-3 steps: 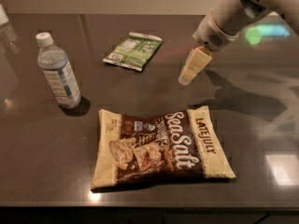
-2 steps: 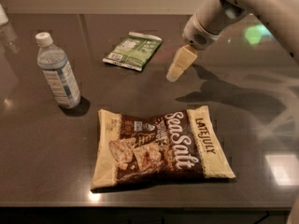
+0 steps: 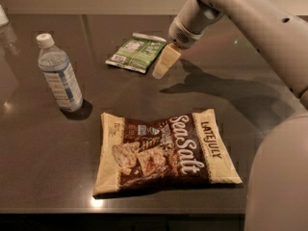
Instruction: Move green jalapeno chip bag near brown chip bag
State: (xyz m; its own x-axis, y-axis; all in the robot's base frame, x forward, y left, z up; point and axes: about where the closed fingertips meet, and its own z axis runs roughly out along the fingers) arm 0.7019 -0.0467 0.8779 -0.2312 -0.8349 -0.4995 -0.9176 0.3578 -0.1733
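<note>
Though its jaws are unreadable, the gripper [image 3: 159, 73] hangs just beside the green jalapeno chip bag [image 3: 137, 53].

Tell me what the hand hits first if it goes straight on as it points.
Probably the table, just beside the end of the green jalapeno chip bag nearest it. The hand hangs there, pointing down and left; depth is unclear, so it could clip the bag's edge first.
</note>
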